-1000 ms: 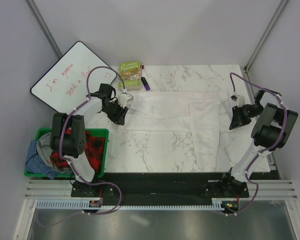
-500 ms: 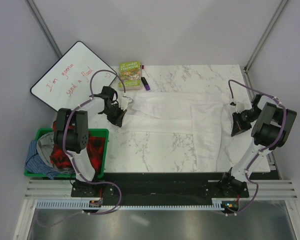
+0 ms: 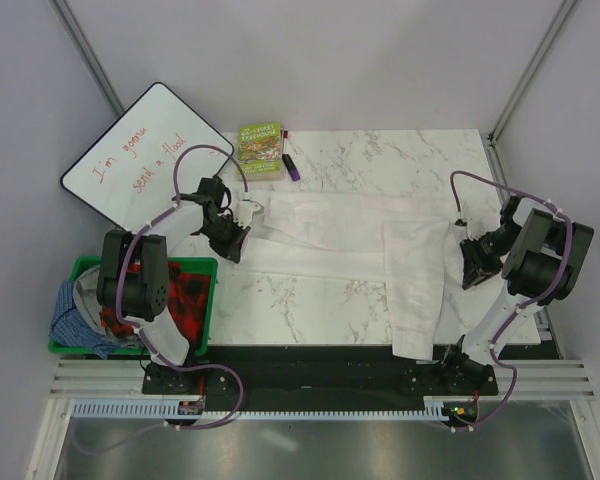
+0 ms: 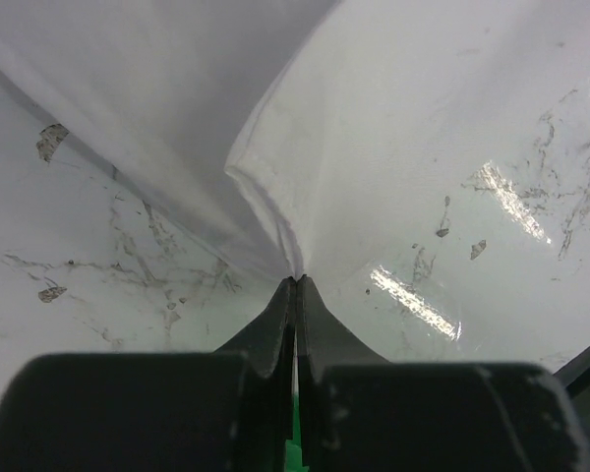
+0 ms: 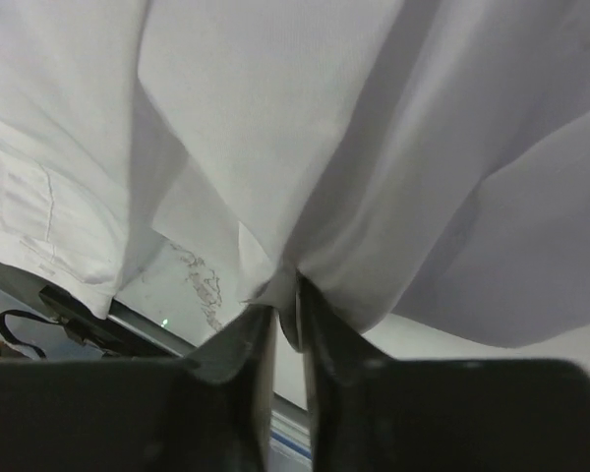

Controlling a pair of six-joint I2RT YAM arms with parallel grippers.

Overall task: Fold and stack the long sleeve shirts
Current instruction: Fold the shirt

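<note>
White shirt lying across the marble surface between 2 grippers: the left gripper is clamped tight on its left edge, and the right gripper nips its right edge. The wrist views show the cloth pinched at the fingertips. The top and right wrist views show 1 portion overhanging the near edge.

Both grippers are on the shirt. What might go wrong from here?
The left gripper pinches only a thin edge fold of the shirt; a pull may slip it free.
A shirt panel hangs over the table's near edge; it may drag or snag.
The book and marker lie close behind it; swung cloth may knock them.
</note>
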